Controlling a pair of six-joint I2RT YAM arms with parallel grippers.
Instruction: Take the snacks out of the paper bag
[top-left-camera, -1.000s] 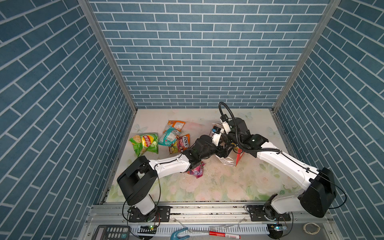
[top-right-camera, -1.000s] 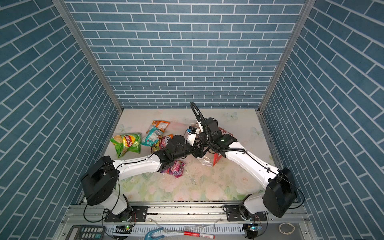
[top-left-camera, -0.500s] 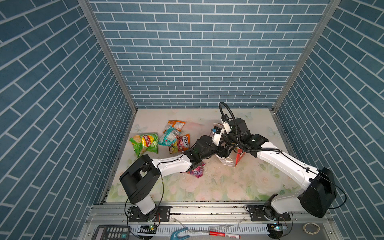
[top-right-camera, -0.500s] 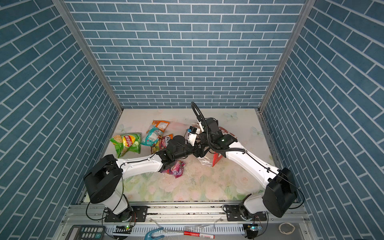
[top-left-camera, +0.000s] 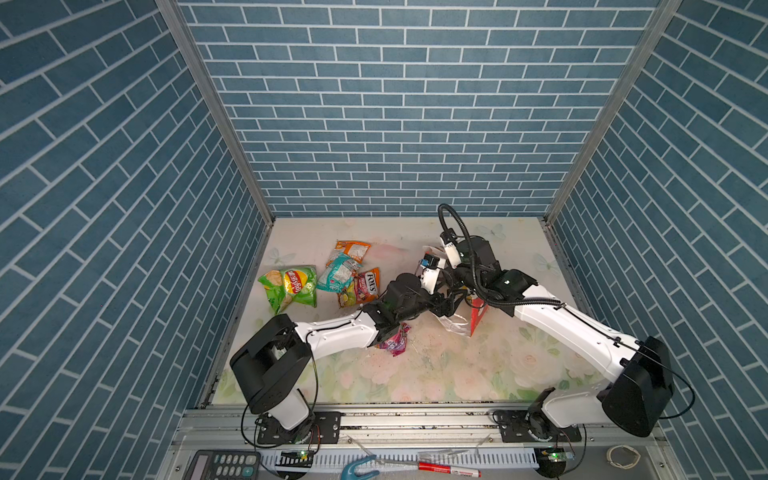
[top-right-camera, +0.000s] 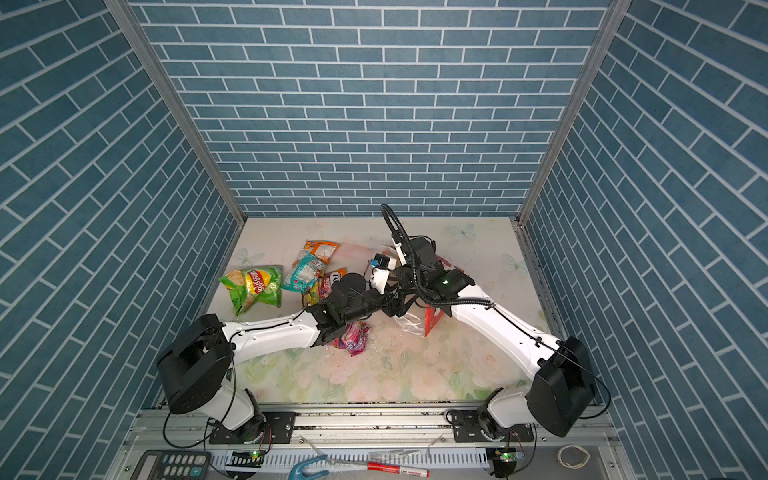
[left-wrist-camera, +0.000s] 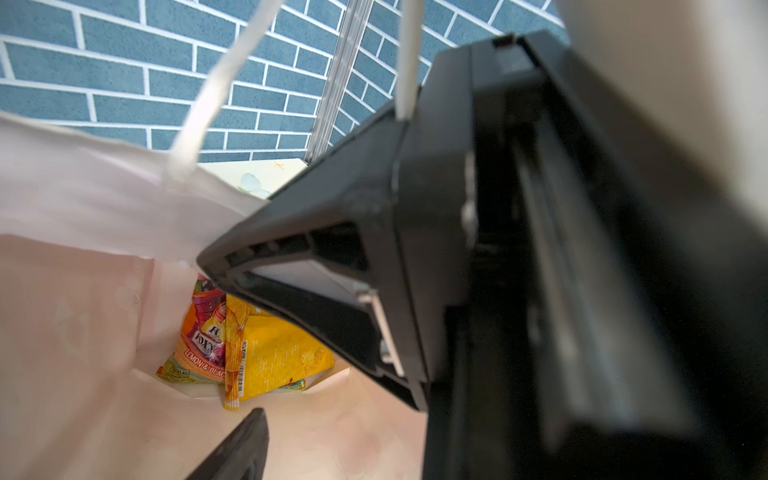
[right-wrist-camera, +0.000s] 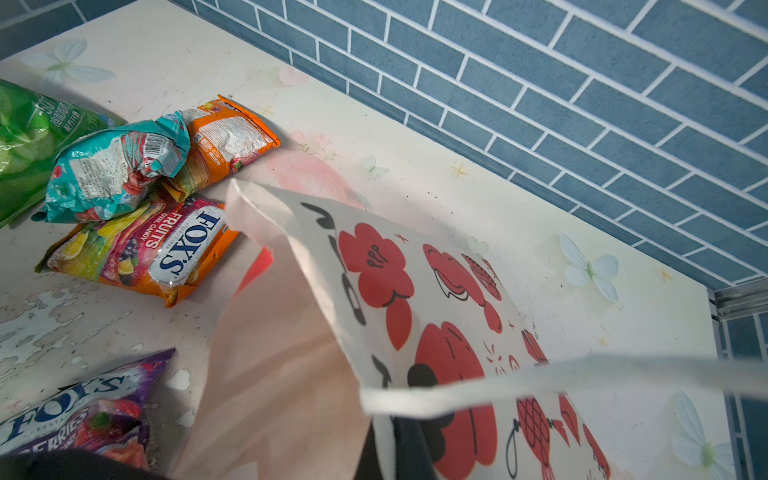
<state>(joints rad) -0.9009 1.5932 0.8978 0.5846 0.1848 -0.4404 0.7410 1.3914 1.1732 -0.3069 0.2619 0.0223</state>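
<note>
the paper bag (top-left-camera: 461, 326) stands a little right of the table's middle, mouth up and leaning. its red-printed white side faces the back right corner. two snacks lie at its bottom: an orange candy packet (left-wrist-camera: 199, 353) and a yellow packet (left-wrist-camera: 278, 357) that overlaps it. the left jaws reach down into the bag's mouth, spread wide with nothing between them, closed on neither packet. the right jaws are closed on the bag's rim, with a white string handle (right-wrist-camera: 540, 378) running across just beside them.

just in front and left of the bag lies a purple berries packet (top-left-camera: 395, 340), partly under the left arm (top-left-camera: 340, 332). further toward the left edge is a touching heap: a fox's fruits packet (top-left-camera: 368, 286), a teal packet (top-left-camera: 338, 272) on its back side, and an orange-white packet (top-left-camera: 353, 249) behind that. a green chip bag (top-left-camera: 291, 286) lies nearest the left edge.

both wrists crowd the bag's mouth. the right arm (top-left-camera: 561, 324) and its black cable (top-left-camera: 457, 232) hang over it, and one left jaw hides part of the yellow packet in the left wrist view.

the floral table (top-left-camera: 457, 374) lies open along its front edge and in its back right corner. blue brick walls (top-left-camera: 415, 124) close the left, back and right edges. on the metal rail beyond the front edge lie a calculator (top-left-camera: 224, 465) and a red marker (top-left-camera: 449, 469).

set against a second ago, the bag and every packet lie where they were. both arms hold nearly the same pose, and the jaws stand as before.
</note>
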